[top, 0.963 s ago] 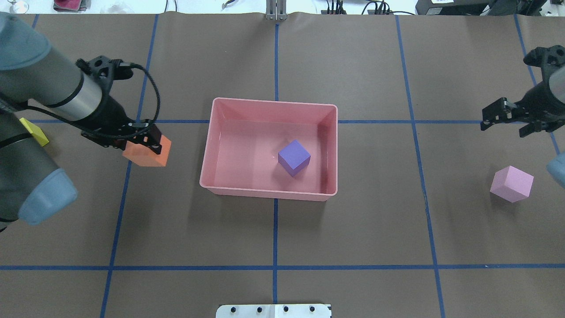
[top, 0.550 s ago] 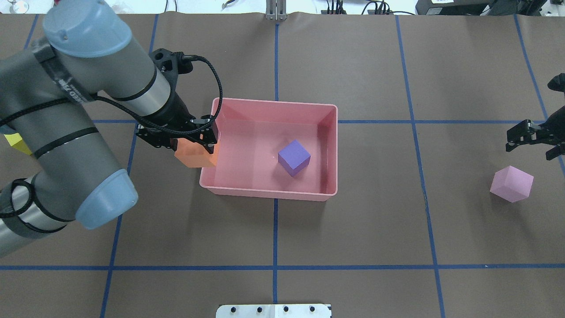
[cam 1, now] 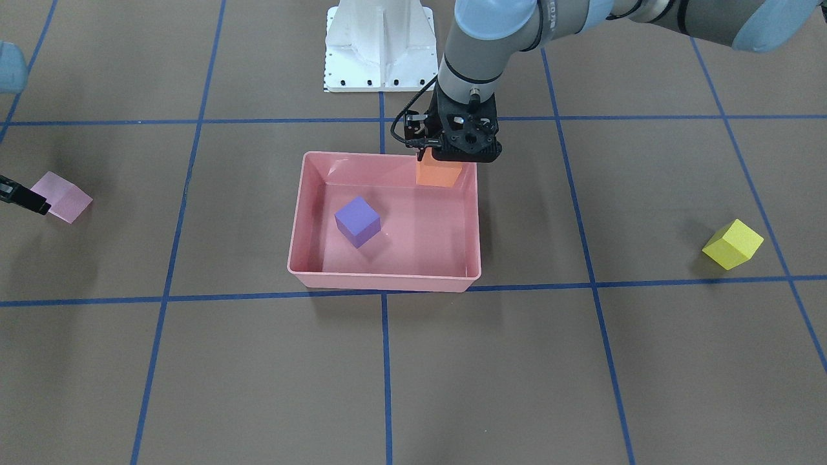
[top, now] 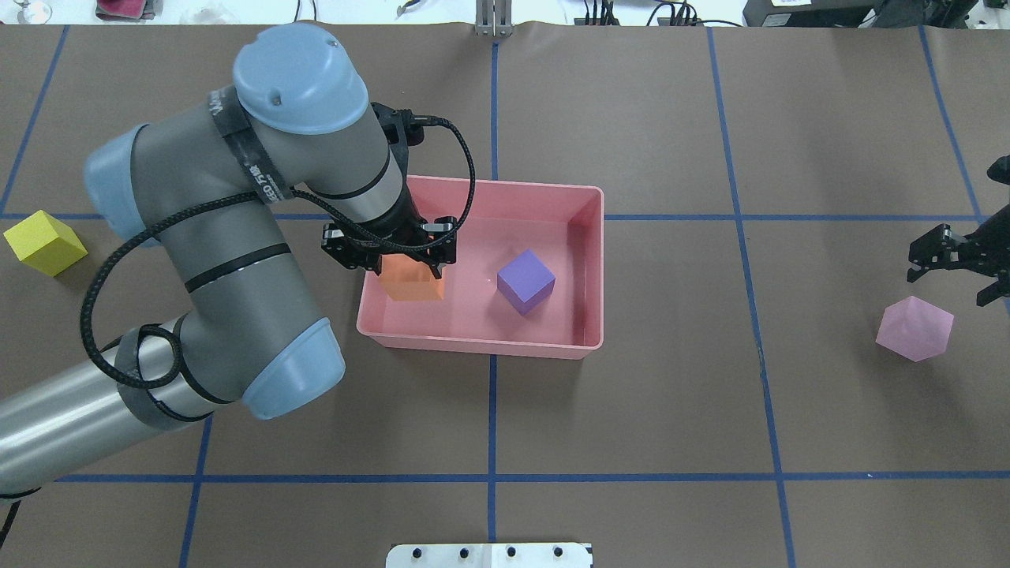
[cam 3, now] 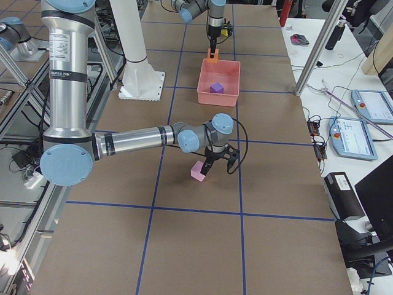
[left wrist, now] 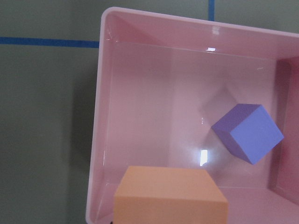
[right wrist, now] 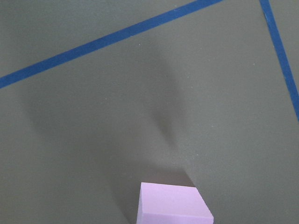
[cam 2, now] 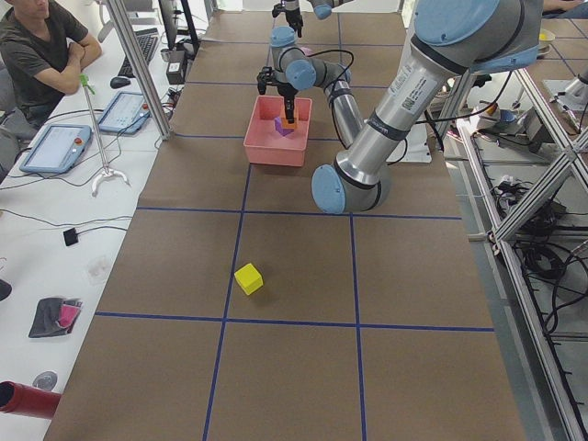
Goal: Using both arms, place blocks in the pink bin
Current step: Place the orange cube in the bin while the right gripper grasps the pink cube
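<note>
- Over the left end of the pink bin (top: 481,345), as the overhead view frames it, the left gripper (top: 409,268) is clamped on the orange block (top: 412,287), with one black finger on each side.
- That block hangs inside the bin's outline, close to the left wall. In the front-facing view it sits at about rim height rather than down on the floor.
- To its right, near the middle of the bin, the purple block (top: 525,281) rests on the bin floor. It is turned corner-on to the walls and stands apart from the orange one.
- At the far right edge of the overhead view, the right gripper (top: 952,282) hovers with its fingers spread wide and nothing between them. It is near the light pink block (top: 914,328), which lies on the brown table (top: 631,410) just below it in the frame.
- From the right wrist camera, that pink block shows at the bottom centre of the frame.
- Far left in the overhead view, the yellow block (top: 45,242) rests on the table just below a blue tape line (top: 671,217), well apart from the bin.
- On the left arm (top: 237,300), a black band round the grey tube carries pale lettering, too small for me to read.
</note>
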{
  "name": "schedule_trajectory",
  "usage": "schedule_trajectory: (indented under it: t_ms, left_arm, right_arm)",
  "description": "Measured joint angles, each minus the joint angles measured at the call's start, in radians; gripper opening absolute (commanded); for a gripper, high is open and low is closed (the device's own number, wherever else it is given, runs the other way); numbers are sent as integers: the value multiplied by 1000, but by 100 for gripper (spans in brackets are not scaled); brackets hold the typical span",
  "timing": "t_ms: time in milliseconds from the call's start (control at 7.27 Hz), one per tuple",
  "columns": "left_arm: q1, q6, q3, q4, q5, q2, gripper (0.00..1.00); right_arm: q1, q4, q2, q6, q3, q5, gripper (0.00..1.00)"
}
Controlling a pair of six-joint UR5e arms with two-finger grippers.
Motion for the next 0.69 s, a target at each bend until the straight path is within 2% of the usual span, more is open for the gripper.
schedule_trajectory:
  t_ms: [688]
  left_arm:
    - [46,0,56,-7,40,-10,0]
  right_arm:
    - [-62,62,-23,80,-12,3,100]
